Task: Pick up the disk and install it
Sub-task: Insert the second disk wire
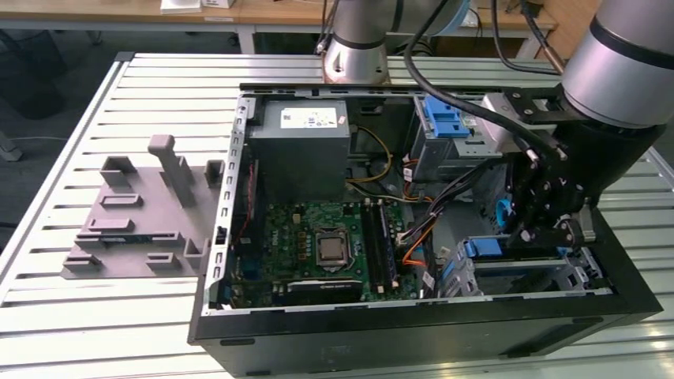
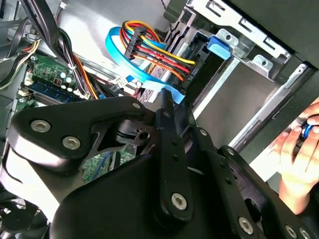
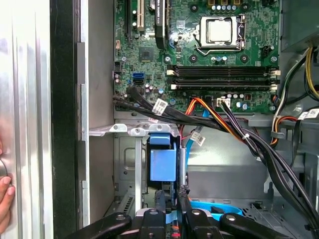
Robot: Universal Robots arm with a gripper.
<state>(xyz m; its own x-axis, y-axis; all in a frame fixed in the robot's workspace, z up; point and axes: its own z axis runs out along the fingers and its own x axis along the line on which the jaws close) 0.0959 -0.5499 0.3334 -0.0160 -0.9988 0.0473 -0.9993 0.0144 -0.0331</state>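
The disk (image 3: 163,160) stands on edge in the metal drive bay (image 3: 124,130) at the case's front corner, its blue carrier tab facing the motherboard. In the second wrist view the disk (image 2: 202,74) is a dark slab with a blue tab, slid between the bay's rails. My gripper (image 3: 170,211) reaches down into the case on the exterior view's right. Its fingers (image 3: 159,201) are close together on the blue rear edge of the carrier. In the exterior view the gripper (image 1: 535,225) hangs just above the disk (image 1: 482,247).
Red, orange and black cables (image 3: 219,119) run past the bay, with a blue data cable (image 2: 117,55) beside them. The motherboard (image 1: 327,245) and power-supply box (image 1: 300,150) fill the case's left. A person's hand (image 2: 298,149) rests outside the case wall. A grey fixture (image 1: 142,213) lies on the table.
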